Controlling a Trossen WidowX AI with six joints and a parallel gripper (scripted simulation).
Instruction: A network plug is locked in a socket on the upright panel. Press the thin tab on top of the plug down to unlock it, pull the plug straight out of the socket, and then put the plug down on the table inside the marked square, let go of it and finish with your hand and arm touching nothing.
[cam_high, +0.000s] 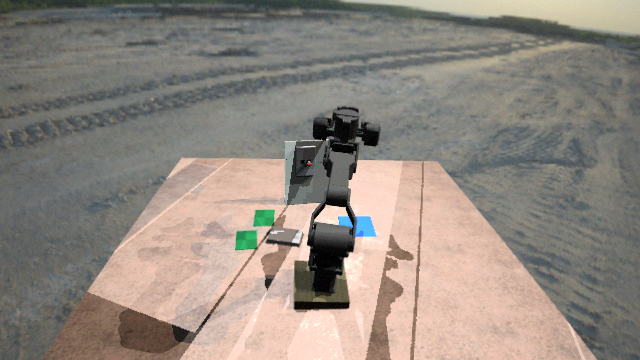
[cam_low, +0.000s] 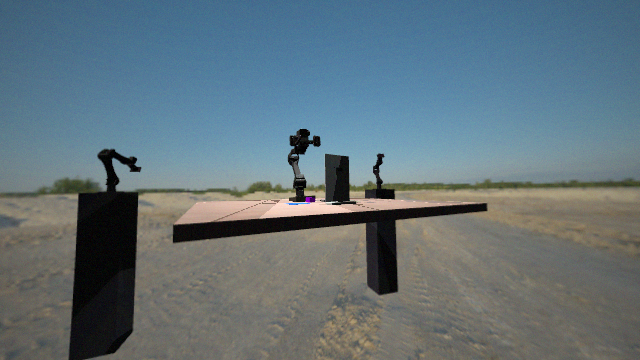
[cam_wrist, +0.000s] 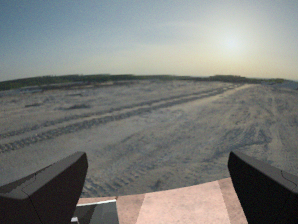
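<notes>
On the bench (cam_high: 465, 280) (cam_low: 320, 222), we see the panel (cam_high: 292, 187) (cam_low: 337, 177) nearest the far edge, a flat slab (cam_high: 285, 236) before it, two patches (cam_high: 264, 217) towards the left edge, a lone patch (cam_high: 368, 230) (cam_low: 295, 203) right of the slab, and the arm's base (cam_high: 301, 302) in front.

The square (cam_high: 367, 226) (cam_low: 296, 203) is blue (plain, bright).
</notes>
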